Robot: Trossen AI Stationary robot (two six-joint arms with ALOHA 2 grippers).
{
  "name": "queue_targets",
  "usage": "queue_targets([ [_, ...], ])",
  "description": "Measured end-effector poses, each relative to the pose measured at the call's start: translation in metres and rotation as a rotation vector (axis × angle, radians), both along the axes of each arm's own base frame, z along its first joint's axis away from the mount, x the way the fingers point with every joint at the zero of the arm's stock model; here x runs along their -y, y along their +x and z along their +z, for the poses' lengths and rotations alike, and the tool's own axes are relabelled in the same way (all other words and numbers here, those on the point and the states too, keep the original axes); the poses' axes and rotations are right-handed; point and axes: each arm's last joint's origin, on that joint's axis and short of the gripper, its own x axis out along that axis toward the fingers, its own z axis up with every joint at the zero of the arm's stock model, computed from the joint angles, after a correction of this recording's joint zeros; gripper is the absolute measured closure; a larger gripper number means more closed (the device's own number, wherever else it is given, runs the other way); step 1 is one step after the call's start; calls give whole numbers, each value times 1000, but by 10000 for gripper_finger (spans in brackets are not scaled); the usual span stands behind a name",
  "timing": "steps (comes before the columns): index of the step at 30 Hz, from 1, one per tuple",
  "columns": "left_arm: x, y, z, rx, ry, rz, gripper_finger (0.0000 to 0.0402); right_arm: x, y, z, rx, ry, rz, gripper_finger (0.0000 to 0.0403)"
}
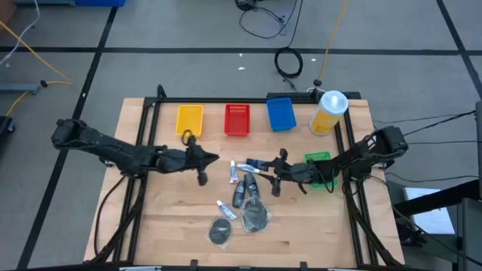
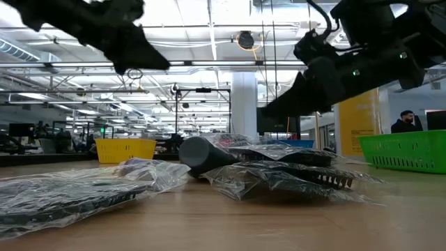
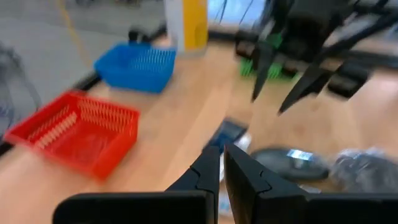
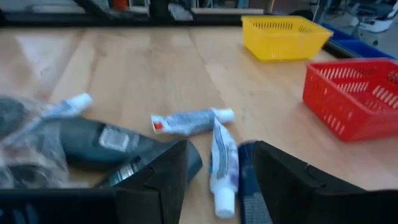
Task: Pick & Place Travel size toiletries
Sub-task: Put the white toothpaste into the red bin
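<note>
The toiletries lie in a loose group mid-table: white tubes with blue marks, a dark blue flat packet, dark bottles, and two dark pucks in clear bags. My right gripper is open and hangs above the group's right side, raised off the table in the low view; one white tube and the blue packet show between its fingers. My left gripper is shut and empty, just left of the tubes.
Along the far edge stand a yellow basket, a red basket, a blue basket and a big yellow bottle with a white cap. A green basket sits under my right arm. Bare wood lies near the front edge.
</note>
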Motion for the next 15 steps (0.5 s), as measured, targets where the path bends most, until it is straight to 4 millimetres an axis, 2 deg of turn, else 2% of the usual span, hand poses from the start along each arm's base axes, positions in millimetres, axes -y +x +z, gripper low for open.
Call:
queue_targets([
  [4, -1, 22, 6, -177, -34, 68, 371, 0, 1, -7, -27, -6, 3, 229],
  [7, -3, 38, 10, -278, -98, 115, 346, 0, 1, -12, -48, -16, 6, 230],
  [11, -5, 58, 4, -312, -244, 163, 283, -1, 0, -16, -83, -23, 9, 231],
  [15, -8, 73, -16, -298, -386, 240, 207, -2, -2, -19, -118, -7, 7, 231],
])
